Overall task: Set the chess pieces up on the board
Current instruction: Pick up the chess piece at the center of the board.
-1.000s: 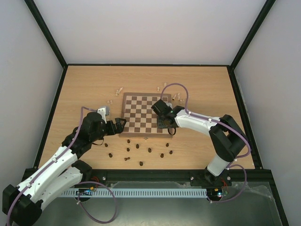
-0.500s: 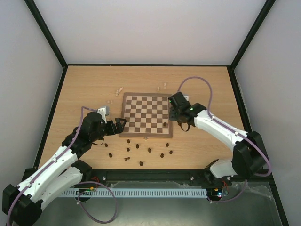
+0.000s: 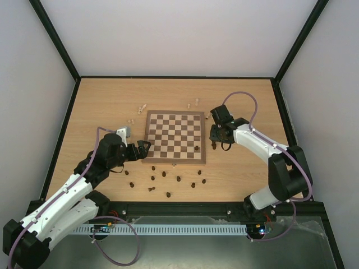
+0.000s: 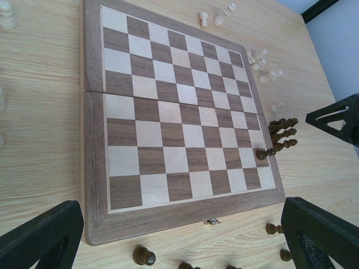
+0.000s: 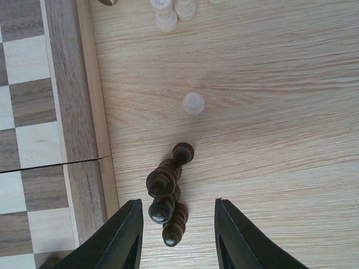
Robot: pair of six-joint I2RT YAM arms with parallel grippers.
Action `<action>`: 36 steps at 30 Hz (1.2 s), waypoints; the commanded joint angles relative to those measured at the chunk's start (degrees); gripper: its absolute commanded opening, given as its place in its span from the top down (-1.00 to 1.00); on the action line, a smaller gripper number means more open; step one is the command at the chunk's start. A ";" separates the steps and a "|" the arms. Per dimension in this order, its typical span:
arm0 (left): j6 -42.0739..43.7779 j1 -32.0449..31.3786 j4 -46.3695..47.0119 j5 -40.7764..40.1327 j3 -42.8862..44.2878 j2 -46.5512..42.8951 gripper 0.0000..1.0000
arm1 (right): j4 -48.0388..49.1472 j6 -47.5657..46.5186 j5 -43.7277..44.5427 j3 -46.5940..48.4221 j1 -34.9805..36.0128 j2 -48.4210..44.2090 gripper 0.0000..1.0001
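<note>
The board (image 3: 174, 136) lies mid-table with a single dark chess piece (image 3: 197, 148) standing near its front right corner, also seen in the left wrist view (image 4: 262, 152). My right gripper (image 3: 215, 141) hangs just off the board's right edge. It is open (image 5: 178, 242) above a tight cluster of dark pieces (image 5: 166, 193) standing on the table, closer to its left finger (image 5: 120, 235), nothing pinched. My left gripper (image 3: 143, 149) is open (image 4: 179, 249) at the board's front left corner, holding nothing.
Several dark pieces (image 3: 168, 179) are scattered on the table in front of the board. Pale pieces stand behind it (image 3: 141, 106), (image 3: 194, 103) and beside the right edge (image 5: 193, 103), (image 5: 168, 14). Black frame rails border the table.
My right gripper left a dark piece on the board's front right corner, then swung right, off the board, to above the dark cluster. The left arm has not moved.
</note>
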 commanded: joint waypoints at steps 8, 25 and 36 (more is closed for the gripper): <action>0.21 -0.37 0.48 0.09 -0.99 -0.18 -0.99 | 2.06 -1.55 -2.60 0.73 -0.32 2.48 0.29; 0.15 -0.37 0.22 -0.33 -0.78 -0.25 -0.99 | 2.31 -2.47 -2.24 3.15 -0.32 7.55 0.56; 0.14 -0.34 -0.05 -0.61 -0.78 -0.26 -0.99 | 2.13 -2.92 -0.86 4.39 -0.32 10.00 0.64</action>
